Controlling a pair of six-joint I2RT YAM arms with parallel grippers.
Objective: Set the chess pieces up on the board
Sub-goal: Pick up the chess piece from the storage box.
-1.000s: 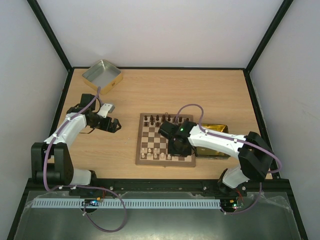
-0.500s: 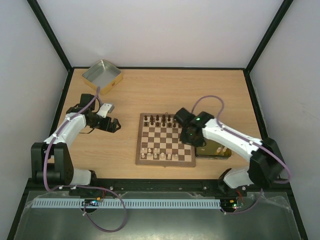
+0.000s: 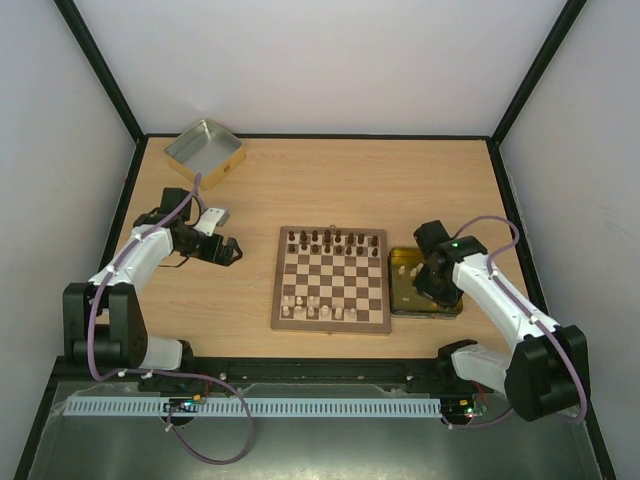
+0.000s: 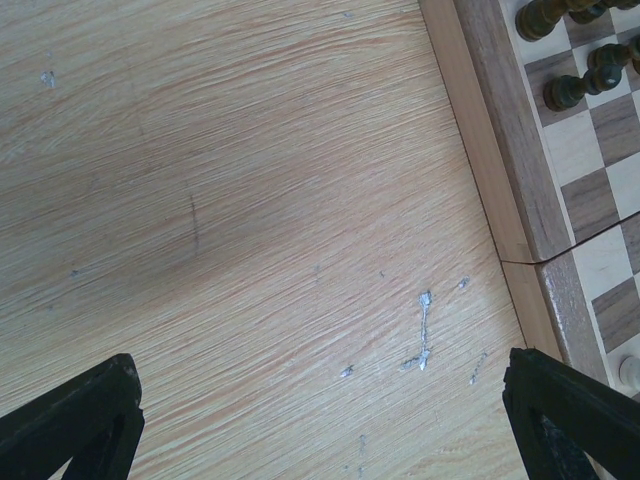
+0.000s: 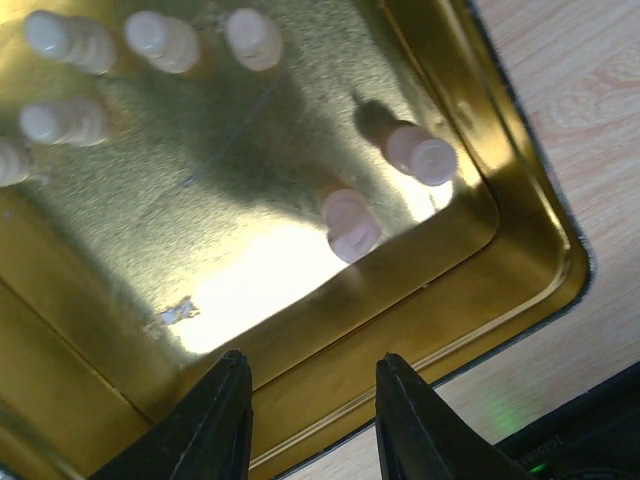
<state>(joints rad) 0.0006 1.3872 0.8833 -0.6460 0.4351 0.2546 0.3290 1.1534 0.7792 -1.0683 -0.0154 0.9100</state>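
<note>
Right claw (image 3: 437, 285), top view: hangs over gold tin tray (image 3: 425, 312), which lies just right of the board (image 3: 330, 325). Jaw opening not readable from this height. Left claw (image 3: 228, 250): sits low over the table (image 3: 300, 190), left of the board and apart from it. Board lies near the table's middle. Dark chess pieces (image 3: 335, 238) line its far rows; pale chess pieces (image 3: 315, 305) stand scattered over its near rows. Silver tin (image 3: 205, 152) rests at the far left corner, well apart from everything else.

Left wrist view: shows left fingers (image 4: 80, 420) in both lower corners, spread wide, with only bare wood between them and nothing held. Board's brown frame runs down the right edge. A few dark pieces stand on squares at top right, one pale piece at the lower right margin.

Right wrist view: shows right fingers (image 5: 215, 420) partly apart, gap empty, gripping nothing, poised above the tray's near wall. Several loose pale pieces (image 5: 350, 222) sit on the tray floor, two near one corner, the others grouped further in.
</note>
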